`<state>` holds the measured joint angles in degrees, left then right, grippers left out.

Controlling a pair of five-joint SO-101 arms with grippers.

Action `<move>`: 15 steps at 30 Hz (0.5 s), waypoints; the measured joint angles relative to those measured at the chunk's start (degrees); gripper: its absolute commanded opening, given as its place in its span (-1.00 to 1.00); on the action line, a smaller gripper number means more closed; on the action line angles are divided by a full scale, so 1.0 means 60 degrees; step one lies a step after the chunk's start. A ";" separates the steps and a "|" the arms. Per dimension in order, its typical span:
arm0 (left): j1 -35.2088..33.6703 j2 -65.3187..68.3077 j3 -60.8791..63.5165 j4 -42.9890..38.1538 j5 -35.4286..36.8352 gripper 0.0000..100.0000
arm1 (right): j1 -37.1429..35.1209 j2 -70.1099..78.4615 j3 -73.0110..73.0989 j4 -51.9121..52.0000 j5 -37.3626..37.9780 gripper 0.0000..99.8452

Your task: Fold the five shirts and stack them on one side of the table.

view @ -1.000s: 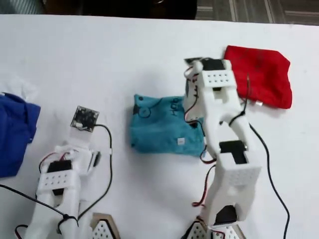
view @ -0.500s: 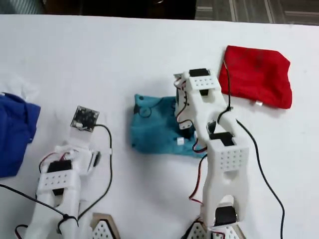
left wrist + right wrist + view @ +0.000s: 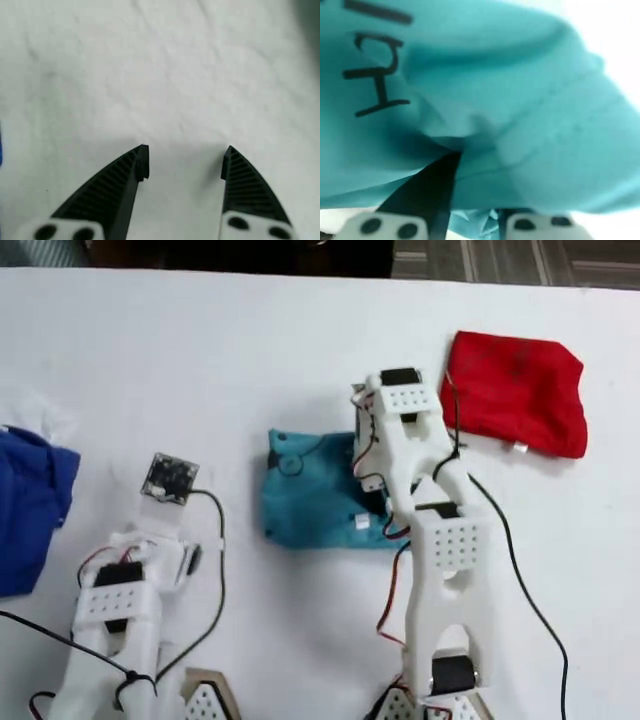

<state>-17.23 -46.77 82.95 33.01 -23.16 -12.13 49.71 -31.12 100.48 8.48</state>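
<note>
- Teal shirt is clamped near its 2 o'clock side by the right gripper.
- Left gripper is held open over the white table.

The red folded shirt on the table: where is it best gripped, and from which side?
Grip the red folded cloth shirt at its near edge, by the small white tag, probably coming from the near side of the white table: it lies flat, and that edge is free.
</note>
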 measured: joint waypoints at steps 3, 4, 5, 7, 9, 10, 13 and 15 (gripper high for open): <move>0.0000 0.0000 0.0000 0.0000 0.0000 -0.50 | 0.0000 -0.0396 -0.0088 0.0000 0.0527 -0.96; 0.0000 0.0000 0.0000 0.0000 0.0000 -0.50 | 0.0015 -0.0601 -0.0117 -0.0029 0.0733 -0.96; 0.0000 0.0000 0.0000 0.0000 0.0000 -0.50 | 0.0044 -0.0821 -0.0205 -0.0059 0.0923 -0.96; 0.0000 0.0000 0.0000 0.0000 0.0000 -0.50 | 0.0249 -0.1451 -0.0484 -0.0059 0.1407 -0.96; 0.0000 0.0000 0.0000 0.0000 0.0000 -0.50 | 0.0601 -0.2110 -0.0996 -0.0059 0.1832 -0.96; 0.0000 0.0000 0.0000 0.0000 0.0000 -0.50 | 0.0850 -0.2388 -0.1333 -0.0073 0.2007 -0.96; 0.0000 0.0000 0.0000 0.0000 0.0000 -0.50 | 0.1656 -0.2711 -0.2462 -0.0117 0.2623 -0.96; 0.0000 0.0000 0.0000 0.0000 0.0000 -0.50 | 0.2125 -0.2711 -0.3209 -0.0117 0.3121 -0.96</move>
<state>-17.23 -46.77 82.95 33.01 -23.16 0.62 33.45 -50.37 99.78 27.21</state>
